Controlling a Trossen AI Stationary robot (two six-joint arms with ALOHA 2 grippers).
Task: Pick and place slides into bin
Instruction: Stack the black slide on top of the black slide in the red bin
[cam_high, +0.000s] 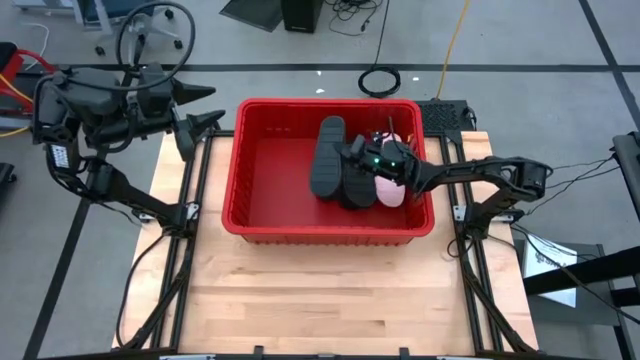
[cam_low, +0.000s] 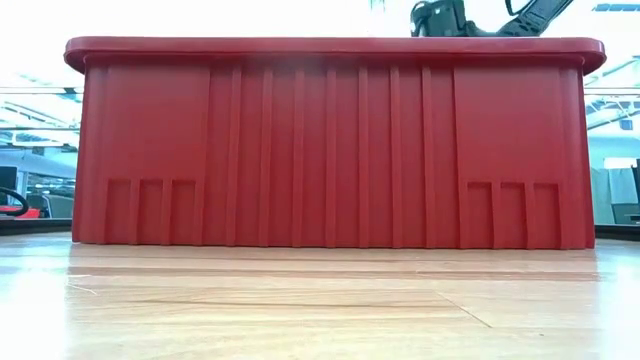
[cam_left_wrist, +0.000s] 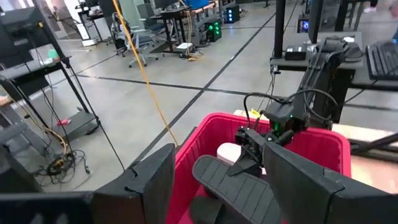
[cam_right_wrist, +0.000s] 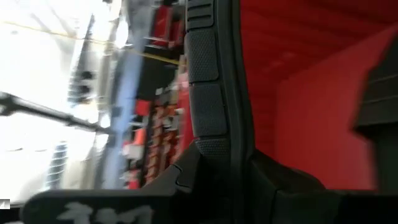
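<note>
The red bin (cam_high: 262, 170) stands in the middle of the table; its near wall (cam_low: 330, 150) fills the low view. Inside lie black slides (cam_high: 355, 188) and a pale pink slide (cam_high: 390, 188). My right gripper (cam_high: 350, 155) reaches into the bin from the table's right and is shut on another black slide (cam_high: 328, 152), which also shows in the left wrist view (cam_left_wrist: 239, 183). My left gripper (cam_high: 212, 107) is open and empty, raised beyond the bin's left wall. My right gripper holds the black slide by its long side edge (cam_right_wrist: 208, 81), which runs up between the fingers. The fingers come from the table's right, pointing nearly level. The slide sits tilted, ribbed sole up (cam_left_wrist: 230, 177), its lower part among the other slides.
The bin's thick rim (cam_high: 330, 103) and sloping walls surround the right gripper. Bare wooden table (cam_high: 330, 290) lies near of the bin. Black frame rails (cam_high: 185, 260) run along both table sides. The right arm (cam_low: 450, 18) shows over the rim in the low view.
</note>
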